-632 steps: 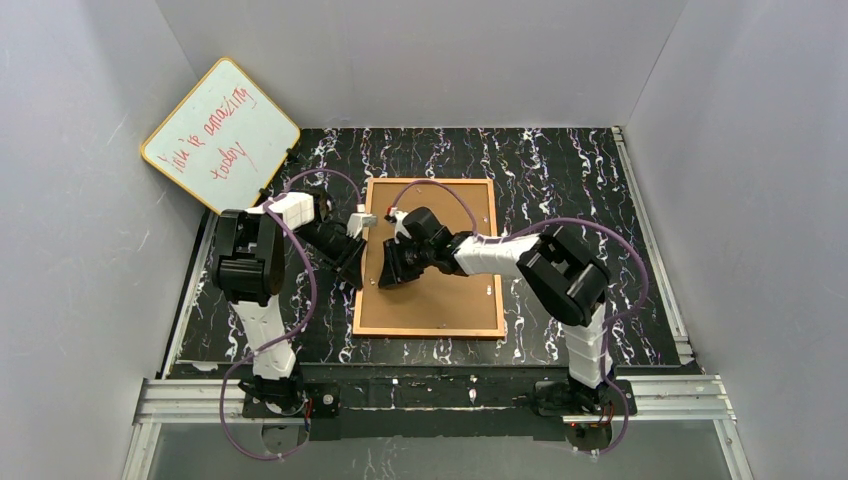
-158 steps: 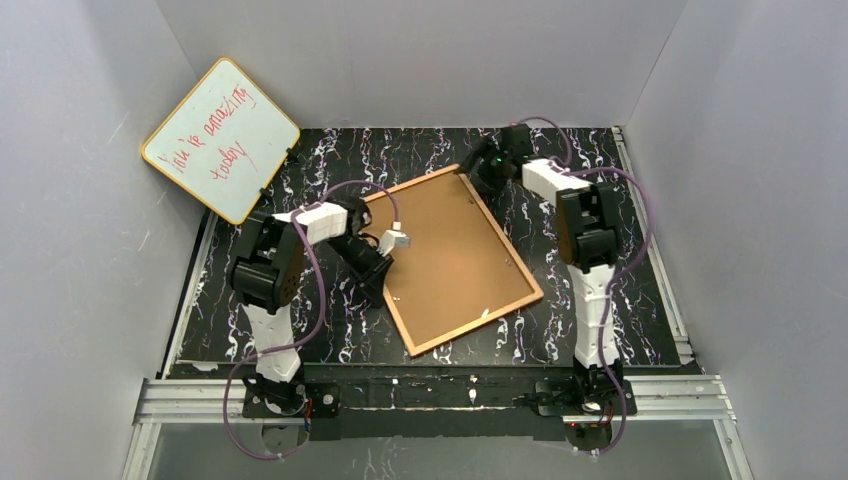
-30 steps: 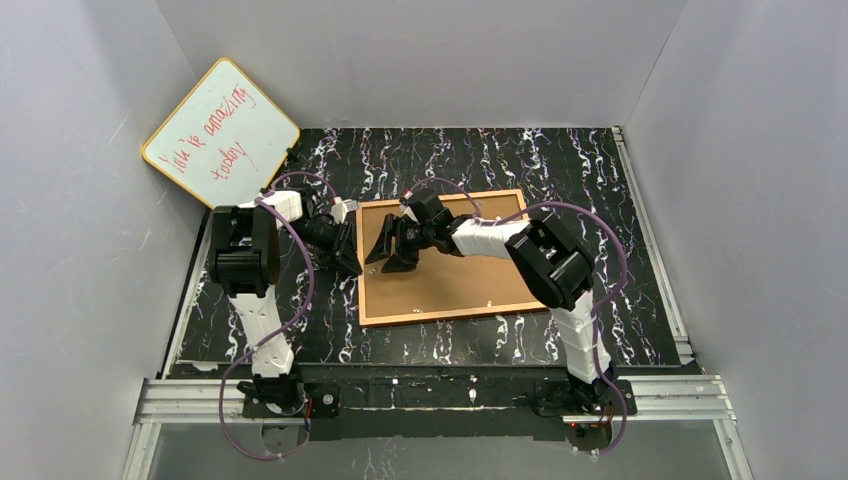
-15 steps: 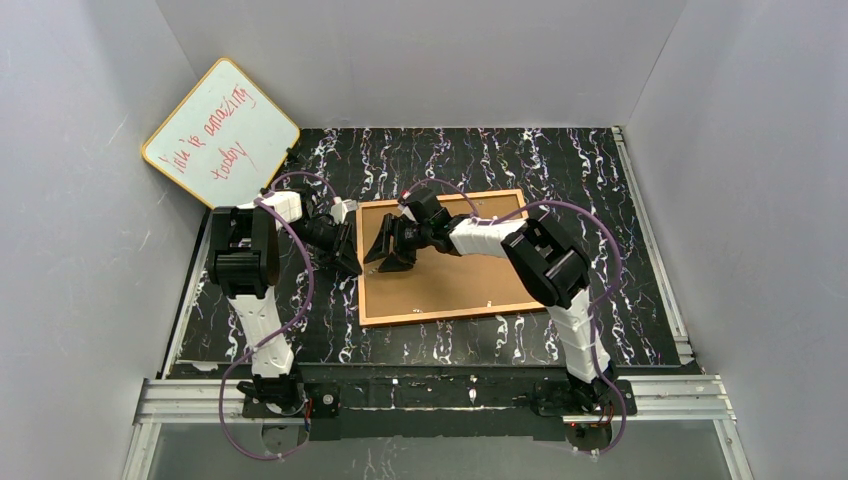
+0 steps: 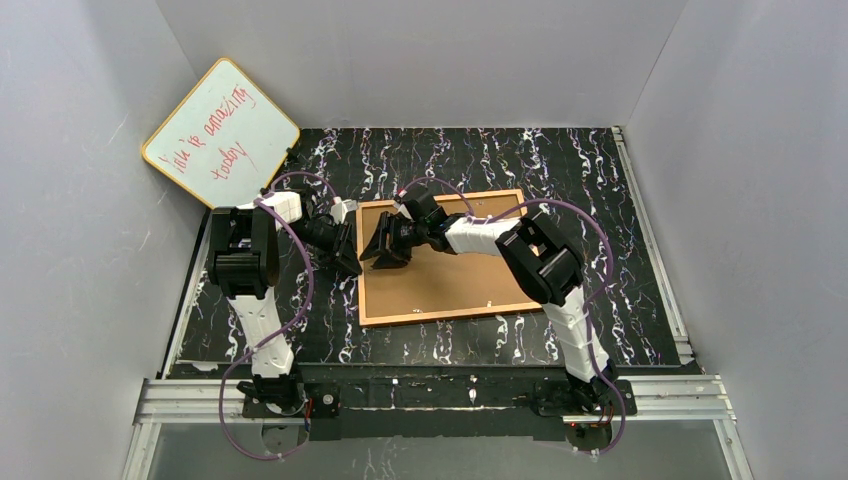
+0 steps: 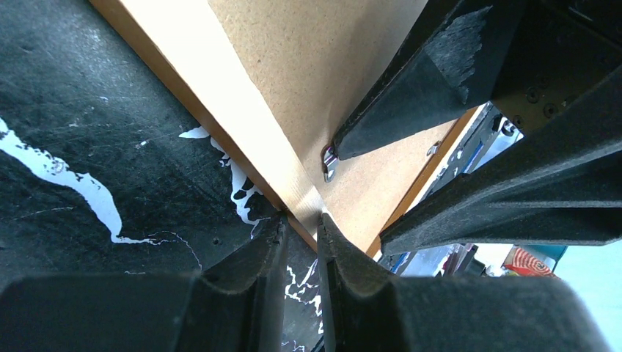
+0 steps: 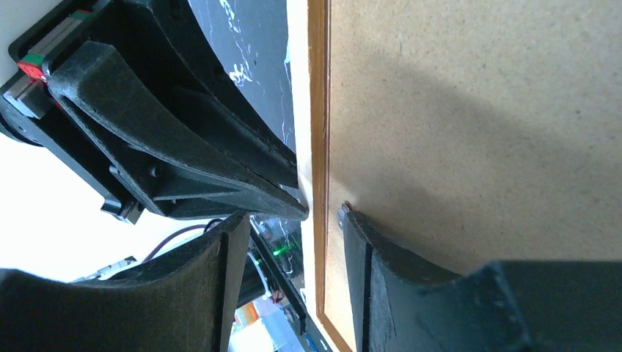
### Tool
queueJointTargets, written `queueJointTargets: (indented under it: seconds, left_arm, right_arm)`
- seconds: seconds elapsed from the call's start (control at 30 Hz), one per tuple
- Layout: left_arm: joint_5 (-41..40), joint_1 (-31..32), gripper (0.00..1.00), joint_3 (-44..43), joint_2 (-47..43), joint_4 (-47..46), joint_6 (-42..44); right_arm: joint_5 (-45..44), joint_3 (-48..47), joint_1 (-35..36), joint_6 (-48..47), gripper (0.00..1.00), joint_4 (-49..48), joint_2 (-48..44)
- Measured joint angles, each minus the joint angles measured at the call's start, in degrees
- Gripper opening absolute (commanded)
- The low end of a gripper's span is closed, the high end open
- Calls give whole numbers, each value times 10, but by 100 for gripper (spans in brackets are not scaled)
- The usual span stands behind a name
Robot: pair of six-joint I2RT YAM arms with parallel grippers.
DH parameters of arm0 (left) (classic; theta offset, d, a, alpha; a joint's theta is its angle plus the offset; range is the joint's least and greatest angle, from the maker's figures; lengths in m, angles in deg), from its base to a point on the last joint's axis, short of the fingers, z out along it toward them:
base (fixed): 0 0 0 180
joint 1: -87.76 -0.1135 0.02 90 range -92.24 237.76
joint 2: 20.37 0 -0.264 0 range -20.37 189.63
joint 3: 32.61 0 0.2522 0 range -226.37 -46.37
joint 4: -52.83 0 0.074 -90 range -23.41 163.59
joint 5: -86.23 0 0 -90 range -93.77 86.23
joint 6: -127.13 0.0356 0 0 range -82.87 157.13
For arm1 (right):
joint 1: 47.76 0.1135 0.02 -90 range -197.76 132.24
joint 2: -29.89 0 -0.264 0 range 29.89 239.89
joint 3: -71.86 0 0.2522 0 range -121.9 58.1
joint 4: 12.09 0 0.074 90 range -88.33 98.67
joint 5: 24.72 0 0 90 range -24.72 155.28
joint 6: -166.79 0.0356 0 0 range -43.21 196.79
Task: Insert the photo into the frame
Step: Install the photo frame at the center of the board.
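The frame [image 5: 450,285] lies with its brown fibreboard back [image 6: 293,59] up in the middle of the table. My left gripper [image 6: 301,224] is shut on the frame's left rail, one finger on each side of the wooden edge; from above it sits at the rail [image 5: 350,255]. My right gripper [image 7: 293,216] is open and straddles the same rail from the other side [image 5: 380,255]. One of its fingertips rests by a small metal tab [image 7: 343,208] on the back, the other hangs outside the edge. The photo is out of view.
A yellow-edged whiteboard [image 5: 220,135] with red writing leans in the back left corner. Grey walls close in the black marbled table [image 5: 560,170] on three sides. The two grippers' fingers nearly meet at the frame's left rail.
My right gripper has slid slightly left toward the frame's left rail and its jaws have opened wider. The left gripper has shifted a little and closed further, and the frame has turned.
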Motion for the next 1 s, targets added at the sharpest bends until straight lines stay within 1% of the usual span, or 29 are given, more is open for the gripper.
queueJointTargets:
  seconds: [0.63, 1.0]
  left_arm:
    - [0, 0, 11, 0, 0, 0, 2]
    - [0, 0, 11, 0, 0, 0, 2]
  right_arm:
    - [15, -28, 2, 5, 54, -9, 28]
    - [21, -35, 6, 5, 53, -16, 35]
